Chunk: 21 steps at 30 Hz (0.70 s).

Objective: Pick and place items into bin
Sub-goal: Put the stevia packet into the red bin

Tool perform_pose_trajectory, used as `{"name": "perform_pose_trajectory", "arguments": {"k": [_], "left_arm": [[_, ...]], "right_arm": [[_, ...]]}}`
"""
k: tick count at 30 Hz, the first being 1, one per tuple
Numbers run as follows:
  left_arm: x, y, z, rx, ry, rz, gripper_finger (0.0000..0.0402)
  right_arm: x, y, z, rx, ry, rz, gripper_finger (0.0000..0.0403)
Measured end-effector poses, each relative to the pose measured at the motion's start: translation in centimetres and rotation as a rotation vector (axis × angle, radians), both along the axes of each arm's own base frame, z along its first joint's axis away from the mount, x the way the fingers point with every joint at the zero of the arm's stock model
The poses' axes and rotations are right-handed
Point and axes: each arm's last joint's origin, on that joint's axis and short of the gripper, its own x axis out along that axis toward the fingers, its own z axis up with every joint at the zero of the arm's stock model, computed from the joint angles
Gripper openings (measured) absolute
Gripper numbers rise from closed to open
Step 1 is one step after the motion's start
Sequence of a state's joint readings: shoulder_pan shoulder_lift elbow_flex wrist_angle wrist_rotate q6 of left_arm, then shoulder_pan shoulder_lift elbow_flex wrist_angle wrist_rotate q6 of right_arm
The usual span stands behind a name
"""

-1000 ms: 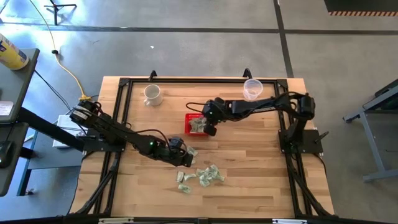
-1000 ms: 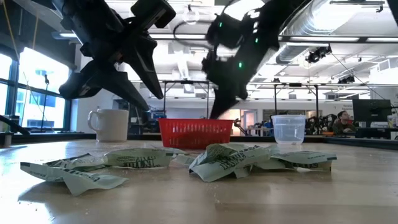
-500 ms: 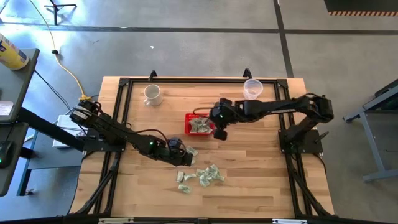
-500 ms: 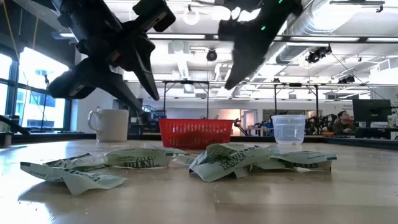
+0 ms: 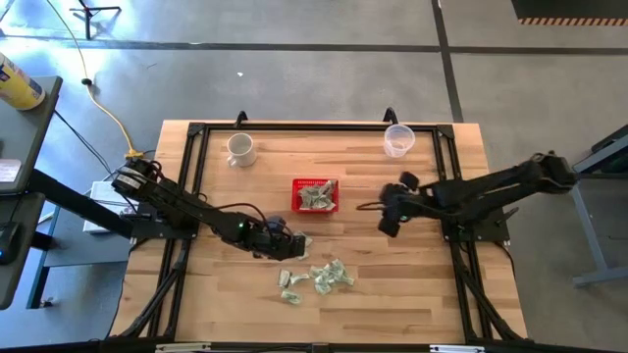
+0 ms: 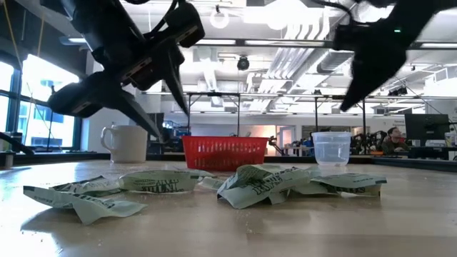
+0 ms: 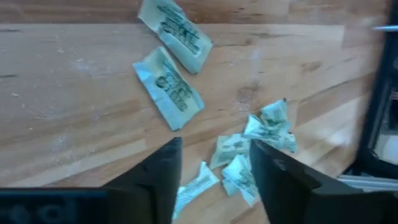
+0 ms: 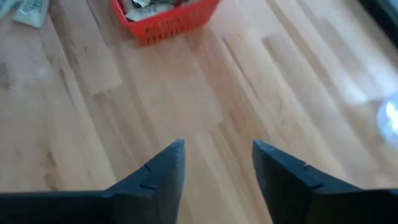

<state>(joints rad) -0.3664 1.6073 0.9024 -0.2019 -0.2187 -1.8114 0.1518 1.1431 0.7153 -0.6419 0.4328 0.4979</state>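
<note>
The red basket stands mid-table with several pale green-and-white wrappers inside; it also shows in the low view and the right wrist view. More wrappers lie loose on the wood nearer the front edge, and they show in the left wrist view and the low view. My left gripper hangs open and empty above the loose wrappers. My right gripper is open and empty over bare wood to the right of the basket.
A white mug stands at the far left and a clear plastic cup at the far right. A black frame runs round the table's edges. Bare wood lies between the basket and the right arm's base.
My right gripper has drawn back from over the red basket toward the table's right edge, rising clear of it. The wrappers stay in the basket. The loose wrappers on the table have not moved.
</note>
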Motion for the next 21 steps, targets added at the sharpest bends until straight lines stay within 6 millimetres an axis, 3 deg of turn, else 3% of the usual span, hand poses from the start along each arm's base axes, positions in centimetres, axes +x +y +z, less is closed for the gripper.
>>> {"name": "perform_pose_trajectory", "arguments": {"k": [3,7,10,13,18,21], "left_arm": [[0.1,0.0,0.0,-0.006,-0.008,0.012,0.0270],[1.2,-0.5,-1.0,-0.026,0.035,0.017,0.0305],[3.5,-1.5,-1.0,-0.040,0.051,0.003,0.0300],[4.7,-1.9,-0.9,0.011,0.187,0.004,0.0283],[5.2,-1.7,0.8,0.089,0.352,0.041,0.0264],[5.4,-1.3,1.0,0.129,0.337,0.081,0.0262]], "right_arm": [[-1.7,0.5,-0.5,0.053,-0.041,-0.028,0.0200],[-2.4,1.0,-0.5,0.054,-0.042,-0.010,0.0213],[-2.5,1.2,-0.6,0.036,-0.039,-0.005,0.0212],[-2.5,1.2,-0.5,0.027,-0.045,-0.013,0.0212],[-2.5,1.2,-0.5,0.022,-0.044,-0.012,0.0215],[-2.5,1.1,-0.5,0.010,-0.046,-0.017,0.0216]]}}
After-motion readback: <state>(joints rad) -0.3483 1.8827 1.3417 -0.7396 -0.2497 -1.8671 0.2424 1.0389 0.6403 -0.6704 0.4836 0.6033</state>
